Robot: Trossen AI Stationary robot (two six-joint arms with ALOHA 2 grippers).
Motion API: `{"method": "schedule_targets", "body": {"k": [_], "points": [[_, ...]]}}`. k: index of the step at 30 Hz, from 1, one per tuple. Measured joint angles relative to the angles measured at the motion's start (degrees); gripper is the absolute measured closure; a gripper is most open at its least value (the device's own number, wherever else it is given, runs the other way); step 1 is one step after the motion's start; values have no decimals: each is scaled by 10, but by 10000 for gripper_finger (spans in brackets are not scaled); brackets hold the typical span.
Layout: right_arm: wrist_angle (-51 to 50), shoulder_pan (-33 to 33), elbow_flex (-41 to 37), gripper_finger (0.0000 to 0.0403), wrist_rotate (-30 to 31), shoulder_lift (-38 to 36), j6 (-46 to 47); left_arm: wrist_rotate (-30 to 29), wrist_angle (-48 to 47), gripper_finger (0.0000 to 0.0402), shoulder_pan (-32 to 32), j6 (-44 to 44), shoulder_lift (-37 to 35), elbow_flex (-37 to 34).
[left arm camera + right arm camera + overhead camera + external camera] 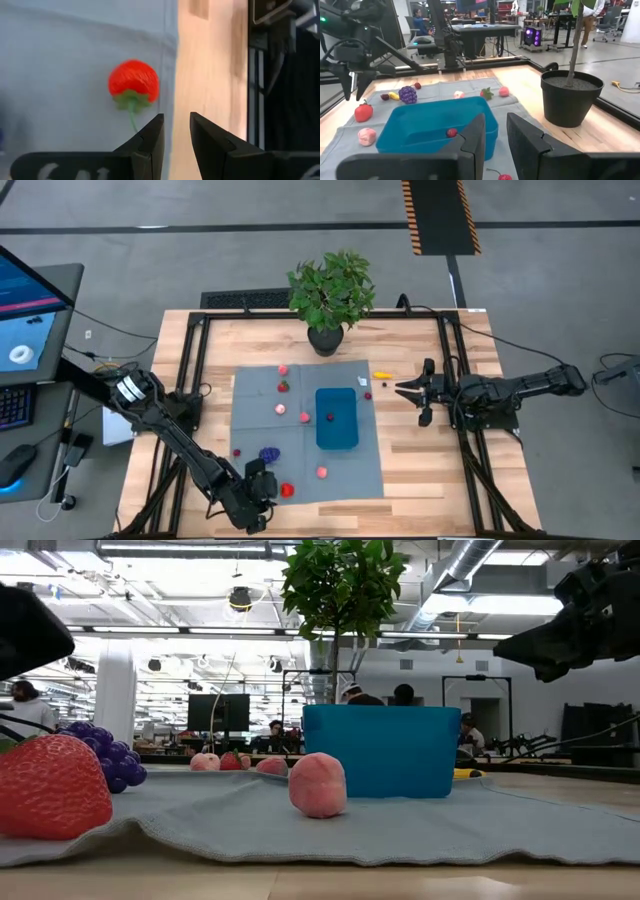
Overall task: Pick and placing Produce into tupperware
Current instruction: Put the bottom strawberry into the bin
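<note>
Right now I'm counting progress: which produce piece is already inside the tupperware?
Only the small dark-red piece lies inside the blue tupperware; every other piece sits outside on the mat or wood.

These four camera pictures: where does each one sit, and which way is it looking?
High view: above the table, looking straight down; shows both arms, left claw near a red strawberry, right claw beside the mat.
Low view: at tabletop height, looking level across the mat; dark arm parts show at the top corners.
Left wrist view: on the left arm, looking down past its own claw, empty.
Right wrist view: on the right arm, facing the blue container; its claw shows, empty.
Shared: the strawberry appears in all four.
</note>
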Motion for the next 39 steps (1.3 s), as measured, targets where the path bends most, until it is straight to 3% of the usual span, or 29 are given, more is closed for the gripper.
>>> {"method": "schedule_targets", "body": {"k": [6, 26, 39], "points": [[0, 0, 0, 300, -2, 0, 0, 0, -50, 319, 3, -23, 0, 1], [-1, 0, 0, 300, -2, 0, 19, -29, -55, 319, 7, 16, -1, 1], [-2, 0, 0, 300, -2, 0, 19, -23, -116, 319, 18, 3, -1, 0]]}}
